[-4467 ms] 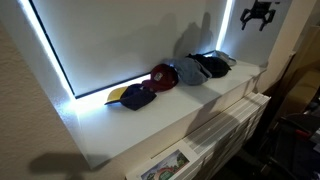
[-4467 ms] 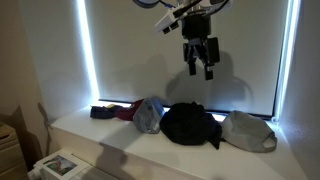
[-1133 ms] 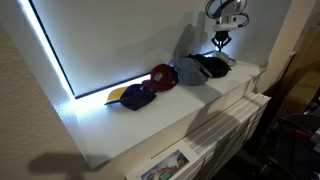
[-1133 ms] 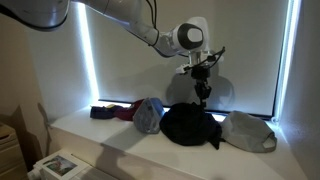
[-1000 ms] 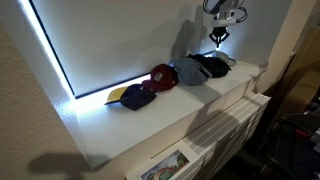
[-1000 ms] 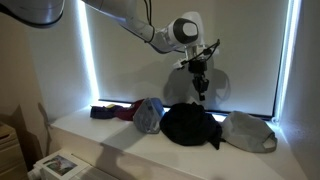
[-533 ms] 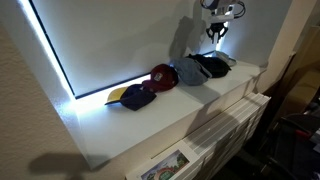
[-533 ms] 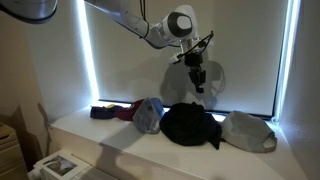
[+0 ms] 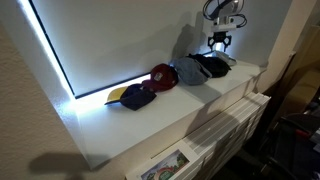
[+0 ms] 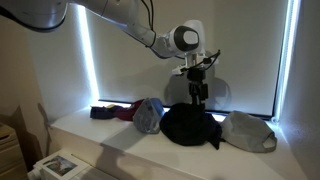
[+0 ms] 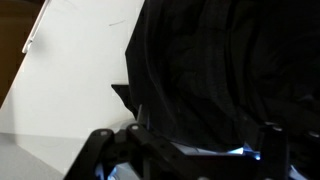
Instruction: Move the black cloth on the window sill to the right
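**Open gripper poised over the cloth**

The black cloth [image 10: 190,125] lies bunched on the white sill [image 10: 105,138], between a blue-grey cap [image 10: 150,113] and a pale cap [image 10: 248,130], and touches both. In an exterior view the same cloth [image 9: 212,65] sits near the far end of a row of caps. Beside it is the blue-grey cap [image 9: 188,72], then a red cap [image 9: 163,75], then a navy cap [image 9: 137,96], with bare sill [image 9: 175,115] in front.

The gripper [image 10: 198,96] points straight down just above the back edge of the cloth — whether it touches cannot be told. In an exterior view the gripper [image 9: 220,42] hangs close to the lit blind, above the cloth.

The wrist view shows the cloth [image 11: 220,70] filling most of the picture, folds dark and hard to read. The gripper [image 11: 185,150] has its fingers [image 11: 100,148] spread wide — nothing between them but the cloth below.
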Robot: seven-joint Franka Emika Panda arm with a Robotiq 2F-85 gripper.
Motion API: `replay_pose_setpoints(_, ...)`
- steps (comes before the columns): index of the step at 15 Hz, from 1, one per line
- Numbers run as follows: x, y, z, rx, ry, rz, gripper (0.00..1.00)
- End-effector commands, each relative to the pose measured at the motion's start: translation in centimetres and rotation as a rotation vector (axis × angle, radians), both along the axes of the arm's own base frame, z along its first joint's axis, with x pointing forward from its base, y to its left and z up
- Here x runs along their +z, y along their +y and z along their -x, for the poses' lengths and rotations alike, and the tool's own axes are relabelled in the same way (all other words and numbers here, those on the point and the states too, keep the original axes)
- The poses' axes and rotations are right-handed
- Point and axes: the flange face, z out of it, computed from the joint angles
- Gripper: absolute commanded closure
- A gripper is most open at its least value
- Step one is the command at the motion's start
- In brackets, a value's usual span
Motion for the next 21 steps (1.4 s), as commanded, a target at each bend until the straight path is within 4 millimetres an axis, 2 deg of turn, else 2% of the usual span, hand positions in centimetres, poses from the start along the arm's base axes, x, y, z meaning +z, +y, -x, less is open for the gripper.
replay_pose_setpoints(1, -1.8, -1.1, 0.8, -0.001, 0.022, -0.048, 0.0)
replay_pose_setpoints(5, -3.2, -1.4, 1.1, -0.011, 0.048, -0.046, 0.0)
replay_pose_setpoints(13, -3.6, -1.0, 1.3, -0.021, 0.06, -0.032, 0.0)
replay_pose_setpoints(17, -8.2, -0.5, 2.4, 0.063, 0.221, -0.264, 0.0)
replay_pose_setpoints(19, -10.1, -0.3, 3.5, 0.033, 0.324, -0.334, 0.0)
replay_pose_setpoints(20, -8.6, 0.2, 3.3, 0.033, 0.284, -0.272, 0.0)
replay_pose_setpoints(21, -9.7, 0.1, 3.7, 0.028, 0.317, -0.297, 0.0)
